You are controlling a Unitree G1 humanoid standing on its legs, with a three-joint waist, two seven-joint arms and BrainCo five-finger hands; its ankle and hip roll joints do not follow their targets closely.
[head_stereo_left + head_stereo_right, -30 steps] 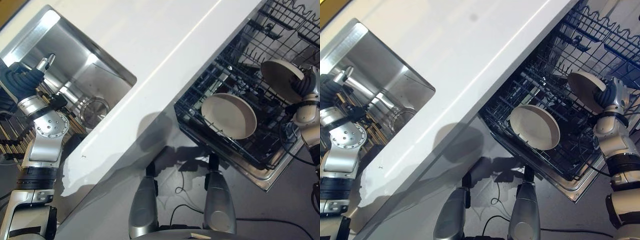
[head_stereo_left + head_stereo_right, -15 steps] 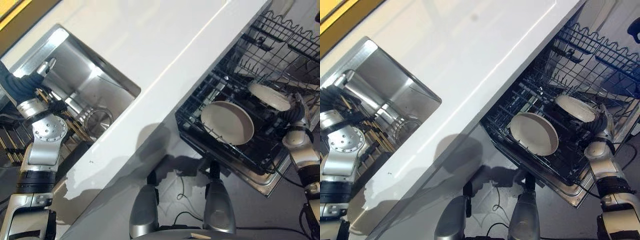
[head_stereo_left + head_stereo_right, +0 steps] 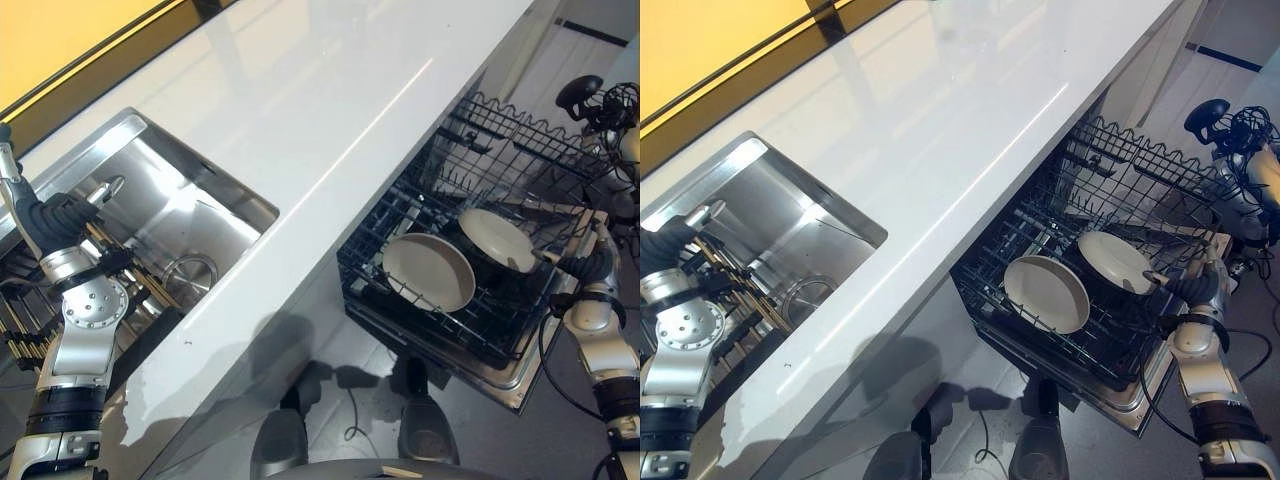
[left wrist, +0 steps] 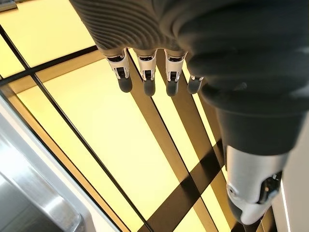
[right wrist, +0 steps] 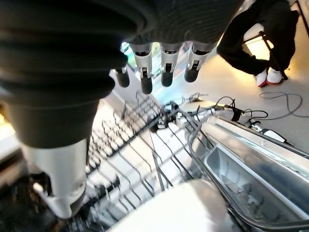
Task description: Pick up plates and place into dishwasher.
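Steel-edged and pulled right out, the dishwasher rack sits nearest, dark wire all round, and there are two plates in it. First, the pale plate leans tilted among the tines towards the counter side of the rack. Just beyond it the second plate lies more nearly flat over a dark item I can't make out. The right hand comes in at the rack's outer edge, just beside that second plate. Its fingers are stretched out loose in the wrist view, wrapped round nothing, with the plate's pale rim below them; whether a fingertip is touching the plate, I can't tell. Over on the other side, the left hand is raised at the near end of the steel sink, and its fingers are straight and spread, carrying nothing. The sink has a round drain at the bottom. Past sink and rack runs the long white countertop, glossy, and behind it the yellow wall with dark strips. Further off, the right wrist view catches a person's legs in dark trousers and white shoes on the floor beyond the rack.
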